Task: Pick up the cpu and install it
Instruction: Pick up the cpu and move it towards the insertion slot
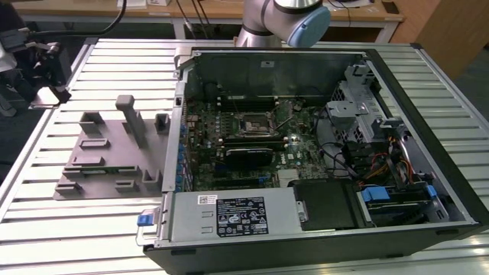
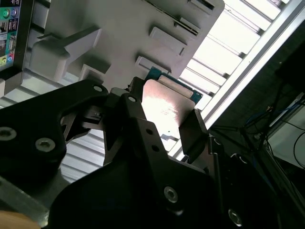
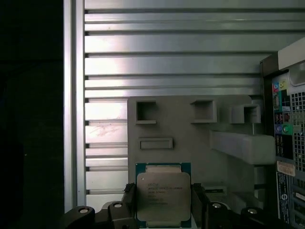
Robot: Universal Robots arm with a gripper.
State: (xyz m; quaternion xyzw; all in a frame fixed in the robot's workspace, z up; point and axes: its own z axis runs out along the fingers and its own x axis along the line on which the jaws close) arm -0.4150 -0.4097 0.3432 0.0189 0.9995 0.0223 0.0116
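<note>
Clamping the cpu [image 3: 163, 195] by two opposite edges, the gripper [image 3: 163, 206] has its black fingers [image 3: 198, 202] closed against the chip's sides in both wrist views, and the chip is held clear of the surfaces beyond it. The cpu is a small flat square with a brushed silver-grey metal lid that has rounded corners, seated on a thin teal-green board that shows as a narrow border; in the second wrist view the lid [image 2: 167, 107] catches a bright glare. The fingers are matt black, blocky pieces joined by round screw heads. Beyond the chip in the first wrist view lies a grey plastic fixture plate [image 3: 181, 129], dull and smooth, carrying raised hollow square blocks [image 3: 145, 112], a low rectangular frame [image 3: 156, 143] and a long bar [image 3: 243, 145]. The plate rests on a table [image 3: 167, 62] of ribbed, shiny aluminium slats. Beside the plate stands the back of a computer case [image 3: 288, 143] with perforated metal and coloured ports. In the exterior view the case [image 1: 428, 114] lies open on its side on the slatted table [image 1: 107, 69], showing the green motherboard [image 1: 290, 149] with its square socket [image 1: 252, 125], a black heatsink [image 1: 246, 156] just beside the socket, and a grey power supply [image 1: 233, 215]; the fixture plate [image 1: 107, 154] sits to the exterior view's left of it, and the arm [image 1: 283, 17] rises behind.
</note>
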